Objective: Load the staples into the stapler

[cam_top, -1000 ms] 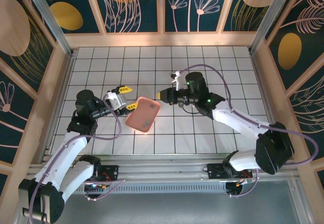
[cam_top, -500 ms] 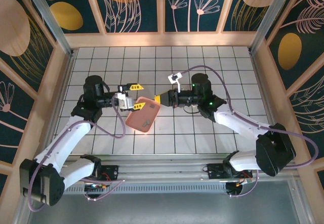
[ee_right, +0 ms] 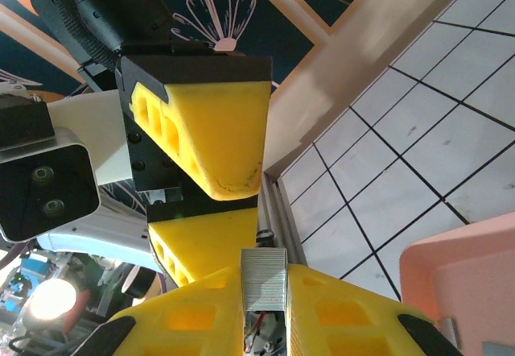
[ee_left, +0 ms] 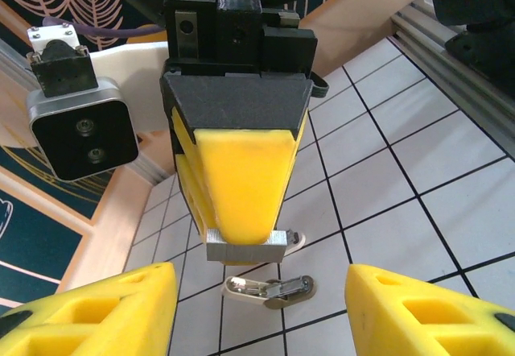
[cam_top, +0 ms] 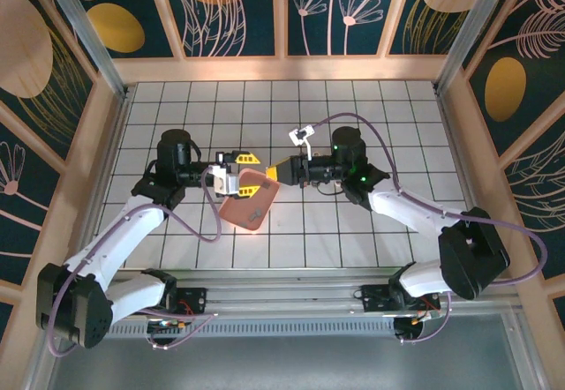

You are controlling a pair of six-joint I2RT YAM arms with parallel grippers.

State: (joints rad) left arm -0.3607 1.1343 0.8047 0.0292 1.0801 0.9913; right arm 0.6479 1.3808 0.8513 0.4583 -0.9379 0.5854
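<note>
2 robot arms are meeting nose to nose over the white tiled worktop [cam_top: 388, 125], the left arm [cam_top: 124, 240] and the right arm [cam_top: 415, 209] both reaching in towards the middle. A pink tray [cam_top: 245, 206] is lying on the tiles just under and in front of the left gripper [cam_top: 240, 158], which is standing open, its 2 yellow fingers well apart and gripping nothing. Facing it, the right gripper [cam_top: 275, 172] is hanging beside the tray's far right corner, its yellow fingers pressed together on the staples [ee_left: 245, 246]. That short grey metal strip is sticking out crosswise at the very fingertips, up off the worktop and between the 2 grippers. Below the strip, a small white-and-metal item [ee_left: 268, 287] is lying flat on a white tile; what it is cannot be told.
</note>
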